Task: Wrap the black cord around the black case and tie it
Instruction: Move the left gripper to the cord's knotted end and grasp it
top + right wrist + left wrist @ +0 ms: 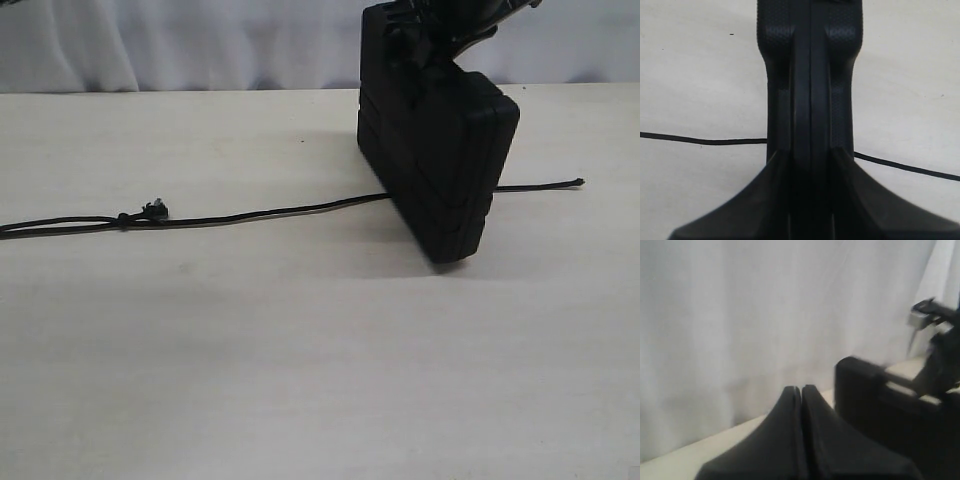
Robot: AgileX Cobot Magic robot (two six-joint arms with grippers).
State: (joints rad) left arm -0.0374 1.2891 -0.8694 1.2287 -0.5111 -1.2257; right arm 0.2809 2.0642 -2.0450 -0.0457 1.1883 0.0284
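Clamped jaws of the right gripper [810, 155] sit closest to the lens, shut on one edge of the black case [810, 60], which hangs below the fingertips, tilted with one corner lowest; whether that corner rests on the table [300, 380] cannot be told. Directly beneath the held case runs the black cord [270, 212], lying flat and nearly straight, passing under or behind the case and hidden where they cross. Its short free end [578, 182] lies on the right gripper's outer side, while the long run with its small knot [124, 219] stretches well away toward the left arm's side. No turn of cord lies on the case, so I judge the wrapping not yet begun: this is the step of placing the case over the cord. Out beside the case, the left gripper [801, 390] hangs in the air, fingers pressed together and empty. Next, it likely must open, drop to the long run and carry it over the case.
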